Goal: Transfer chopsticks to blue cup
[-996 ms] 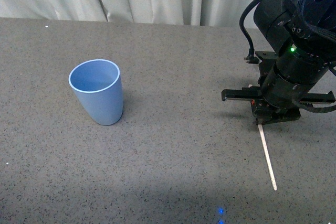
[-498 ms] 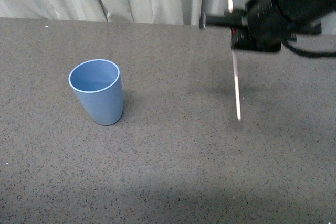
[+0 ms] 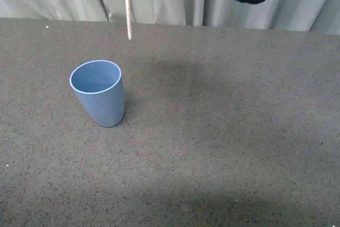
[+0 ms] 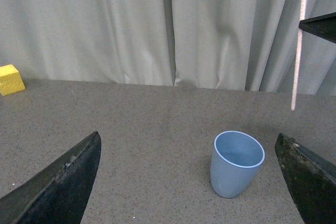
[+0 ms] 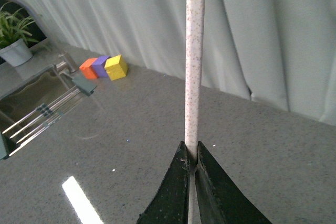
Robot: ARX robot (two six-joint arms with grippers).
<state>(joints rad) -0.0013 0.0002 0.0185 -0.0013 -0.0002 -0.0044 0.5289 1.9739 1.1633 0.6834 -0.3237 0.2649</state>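
Now | R gripper (image 5: pixel 191 169) pinches chopstick (image 3: pixel 127 9) upright | tip clear of blue cup (image 3: pixel 99 97) rim | L gripper (image 4: pixel 187 136) spread

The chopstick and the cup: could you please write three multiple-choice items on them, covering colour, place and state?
1. What colour is the cup? A blue; B red; C green.
2. Where is the chopstick? A inside the cup; B lying flat; C hanging upright in air.
3. The right end effector is: A open, empty; B shut on the chopstick; C gripping the cup.
Answers: 1 A, its wall is light blue. 2 C, its tip hangs free. 3 B, its fingers pinch the chopstick.
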